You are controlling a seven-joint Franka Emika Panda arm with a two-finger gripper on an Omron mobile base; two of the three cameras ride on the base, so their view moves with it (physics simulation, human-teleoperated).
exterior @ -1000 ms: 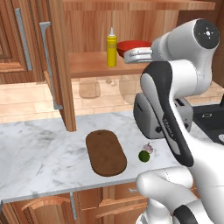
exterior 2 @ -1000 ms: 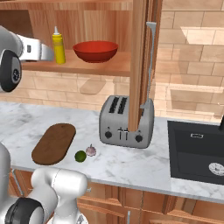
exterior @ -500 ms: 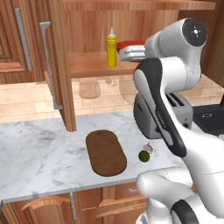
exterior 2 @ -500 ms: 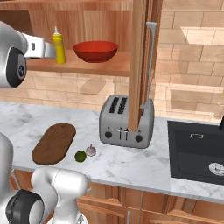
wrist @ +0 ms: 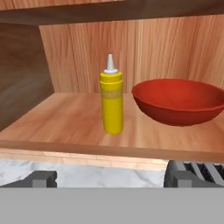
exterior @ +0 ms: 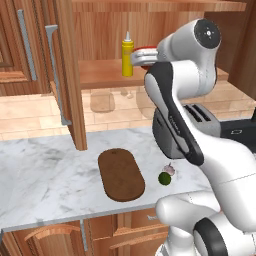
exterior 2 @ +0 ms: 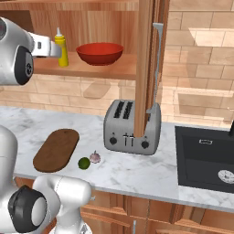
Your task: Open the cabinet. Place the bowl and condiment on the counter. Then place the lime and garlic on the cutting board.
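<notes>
**Gripper facing the open cabinet shelf**

The cabinet (exterior 2: pixel 105 68) is standing open, both doors swung out, the right door (exterior 2: pixel 147 64) hanging edge-on over the toaster (exterior 2: pixel 131 128). On the lower shelf the condiment (wrist: pixel 111 101) is standing upright toward the left, with the bowl (wrist: pixel 178 100) just beside it on the right (a small gap is showing between them). The gripper (wrist: pixel 109 178) is hovering level with the shelf's front edge, jaws spread wide and grasping nothing, its fingertips (wrist: pixel 40 178) short of the shelf. Nothing is standing between it and the bottle.

Down on the counter (exterior: pixel 40 175), the board (exterior: pixel 121 175) is lying bare near the front edge. The lime (exterior: pixel 164 178) and garlic (exterior: pixel 170 169) are sitting together just off its right end, between the board and the toaster. A dark sink (exterior 2: pixel 205 157) is lying at the counter's right end.
</notes>
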